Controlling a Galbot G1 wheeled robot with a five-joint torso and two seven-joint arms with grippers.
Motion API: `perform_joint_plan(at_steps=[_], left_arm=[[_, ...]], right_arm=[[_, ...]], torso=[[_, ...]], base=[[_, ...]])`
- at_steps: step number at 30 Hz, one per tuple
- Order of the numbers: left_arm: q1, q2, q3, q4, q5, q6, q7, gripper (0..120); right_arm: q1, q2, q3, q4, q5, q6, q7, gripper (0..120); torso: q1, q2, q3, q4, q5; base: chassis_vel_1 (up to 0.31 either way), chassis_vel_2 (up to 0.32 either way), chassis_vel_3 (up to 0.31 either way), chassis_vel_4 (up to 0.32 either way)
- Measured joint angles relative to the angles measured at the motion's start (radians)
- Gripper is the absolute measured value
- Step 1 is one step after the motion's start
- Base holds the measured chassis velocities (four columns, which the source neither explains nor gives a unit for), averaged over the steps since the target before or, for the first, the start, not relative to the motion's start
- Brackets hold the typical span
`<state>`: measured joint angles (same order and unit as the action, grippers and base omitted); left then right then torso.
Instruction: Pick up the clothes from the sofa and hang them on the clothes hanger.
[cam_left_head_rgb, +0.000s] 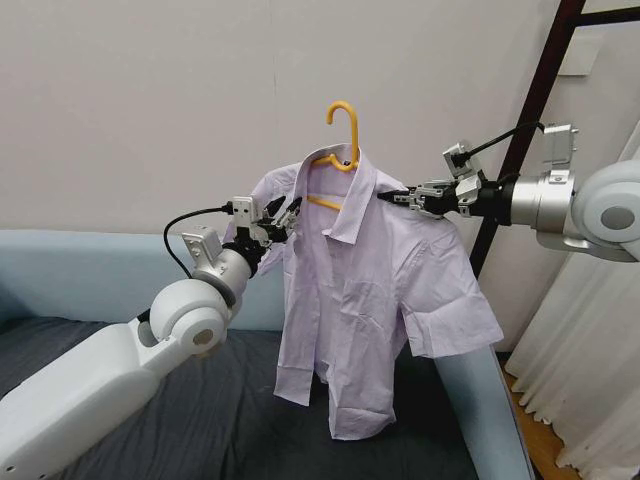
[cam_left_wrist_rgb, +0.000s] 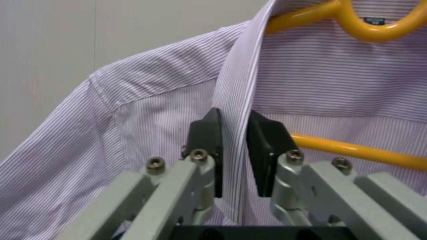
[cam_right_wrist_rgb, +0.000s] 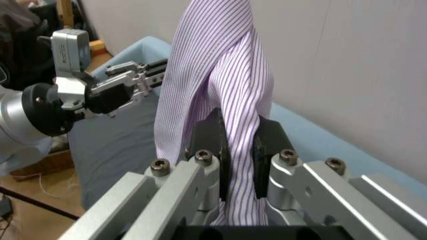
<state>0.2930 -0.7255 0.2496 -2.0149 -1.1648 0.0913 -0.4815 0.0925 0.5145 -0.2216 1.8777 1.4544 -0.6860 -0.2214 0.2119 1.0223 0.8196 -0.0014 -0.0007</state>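
I've got the striped shirt (cam_left_head_rgb: 370, 300) up above the sofa (cam_left_head_rgb: 60, 262), draped on the yellow hanger (cam_left_head_rgb: 343, 125). Left gripper (cam_left_head_rgb: 290, 218) is closing on its front edge under the collar, right gripper (cam_left_head_rgb: 390, 197) clamps what looks like the shoulder.

Head view, mid-frame: shirt (cam_left_head_rgb: 370, 300) draped on hanger (cam_left_head_rgb: 343, 135), up over sofa (cam_left_head_rgb: 250, 440), wall behind. L gripper (cam_left_head_rgb: 290, 215) at shirt's left side, jaws closing either side of front edge below collar, hanger bar just beside. R gripper (cam_left_head_rgb: 388, 197) at shirt's right shoulder, jaws pinching a fabric fold. Grippers face each other w/ shirt btwn. Rack pole (cam_left_head_rgb: 530, 120) behind R arm; curtain (cam_left_head_rgb: 590, 380) right of sofa end.
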Motion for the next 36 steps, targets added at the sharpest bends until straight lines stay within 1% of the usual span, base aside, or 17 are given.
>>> perform_joint_plan(at_steps=[2, 4, 11, 17, 22, 27, 29, 31, 32, 33, 35, 36], left_arm=[[0.01, -0.001, -0.004, 0.0, 0.002, -0.017, 0.015, 4], [0.015, -0.006, -0.004, -0.005, 0.005, -0.018, 0.018, 0], [0.007, -0.008, -0.001, -0.031, 0.0, -0.01, -0.001, 0], [-0.006, -0.011, 0.004, -0.073, -0.017, 0.006, -0.022, 0], [-0.005, -0.014, 0.009, -0.067, -0.009, 0.006, -0.031, 0], [-0.005, -0.032, 0.012, -0.066, -0.027, 0.007, -0.046, 0], [-0.003, -0.032, 0.018, -0.072, -0.028, 0.026, -0.056, 0], [0.006, -0.027, 0.015, -0.077, -0.024, 0.046, -0.063, 9], [0.006, -0.027, 0.015, -0.077, -0.024, 0.046, -0.063, 9], [0.009, -0.025, 0.012, -0.082, -0.022, 0.056, -0.07, 12], [0.017, -0.019, 0.008, -0.118, -0.02, 0.112, -0.127, 22], [0.022, -0.014, 0.006, -0.135, -0.02, 0.128, -0.145, 26]], right_arm=[[-0.005, 0.0, 0.004, 0.004, 0.011, -0.005, 0.011, 7], [-0.015, 0.002, 0.013, 0.013, 0.024, -0.01, 0.024, 7], [-0.034, 0.004, 0.028, 0.017, 0.036, -0.013, 0.041, 7], [-0.046, 0.025, 0.033, 0.004, 0.03, -0.014, 0.059, 7], [-0.042, 0.035, 0.031, -0.004, 0.029, -0.014, 0.064, 7], [-0.057, 0.038, 0.039, 0.006, 0.03, -0.013, 0.07, 7], [-0.07, 0.034, 0.046, 0.01, 0.03, -0.013, 0.071, 7], [-0.086, 0.026, 0.058, 0.012, 0.031, -0.012, 0.072, 7], [-0.086, 0.026, 0.058, 0.012, 0.031, -0.012, 0.072, 7], [-0.091, 0.024, 0.062, 0.014, 0.033, -0.01, 0.074, 7], [-0.121, 0.023, 0.097, 0.02, 0.043, -0.005, 0.086, 7], [-0.132, 0.024, 0.114, 0.021, 0.048, -0.003, 0.091, 7]], torso=[[0.0, 0.0, 0.0, 0.0001, 0.0], [0.0, 0.0, 0.0, 0.0001, -0.0002], [0.0, 0.0, 0.0, 0.0001, -0.0001], [0.0, 0.0, 0.0, 0.0, 0.0], [0.0, 0.0, 0.0, 0.0003, -0.0001], [0.0, 0.0, 0.0, 0.0001, -0.0001], [0.0, 0.0, 0.0, 0.0001, 0.0], [0.0, 0.0, 0.0, 0.0, -0.0001], [0.0, 0.0, 0.0, 0.0, -0.0001], [0.0, 0.0, 0.0, 0.0, -0.0001], [0.0, 0.0, 0.0, 0.0001, -0.0001], [0.0, 0.0, 0.0, 0.0, 0.0]], base=[[0.0, 0.0, 0.0, 0.0], [0.0, 0.0, 0.0, 0.0], [0.0, 0.0, 0.0, 0.0], [0.0, 0.0, 0.0, 0.0], [0.0, 0.0, 0.0, 0.0], [0.0, 0.0, 0.0, 0.0], [0.0, 0.0, 0.0, 0.0], [0.0, 0.0, 0.0, 0.0], [0.0, 0.0, 0.0, 0.0], [0.0, 0.0, 0.0, 0.0], [0.0, 0.0, 0.0, 0.0], [0.0, 0.0, 0.0, 0.0]])
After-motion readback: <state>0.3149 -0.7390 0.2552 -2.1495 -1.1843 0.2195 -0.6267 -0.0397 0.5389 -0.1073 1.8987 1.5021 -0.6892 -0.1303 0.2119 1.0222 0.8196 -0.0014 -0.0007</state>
